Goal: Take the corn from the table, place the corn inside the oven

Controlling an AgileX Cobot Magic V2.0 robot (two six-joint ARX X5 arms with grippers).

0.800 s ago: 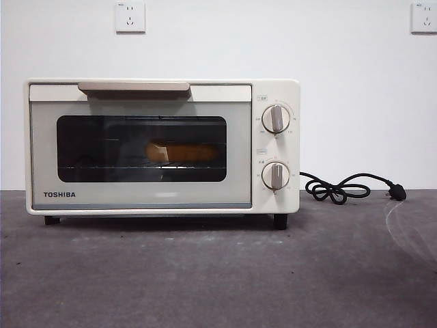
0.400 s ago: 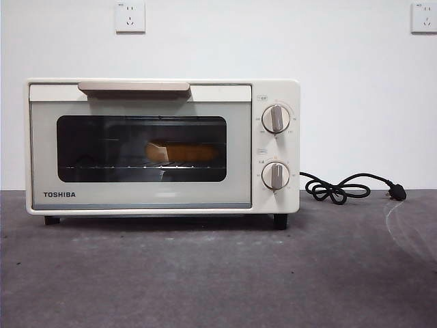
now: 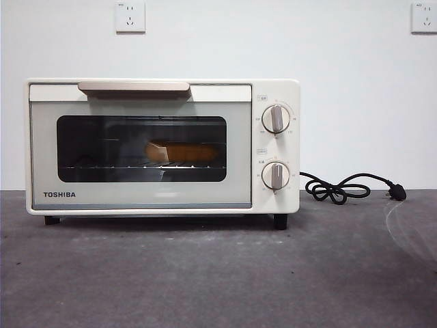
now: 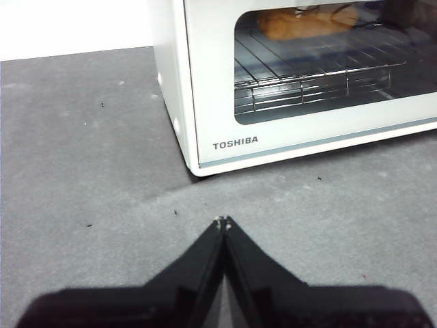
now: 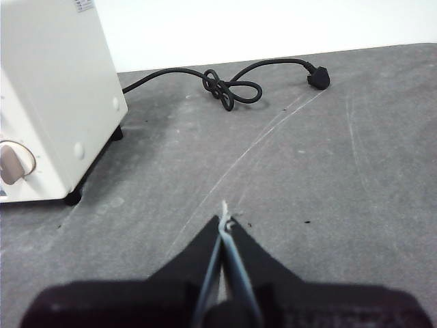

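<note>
Resting idle, corn behind glass

Noted nearest: left gripper (image 4: 222, 221) hovering above table (image 3: 218, 280), jaws pressed together, nothing held, short of oven's left front corner. Right gripper (image 5: 225, 223) likewise pressed together and empty, above table right of oven. Farther back: oven (image 3: 162, 146) standing on table, door closed. Inside, corn (image 3: 181, 152) lying lengthwise on wire rack (image 4: 307, 72), seen through window. Far right: black cord (image 3: 341, 188) coiled, plug unconnected.

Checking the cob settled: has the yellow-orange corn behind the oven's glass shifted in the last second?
No. The yellow-orange corn lies in the same spot on the rack, right of centre in the cream-white oven's window.
</note>
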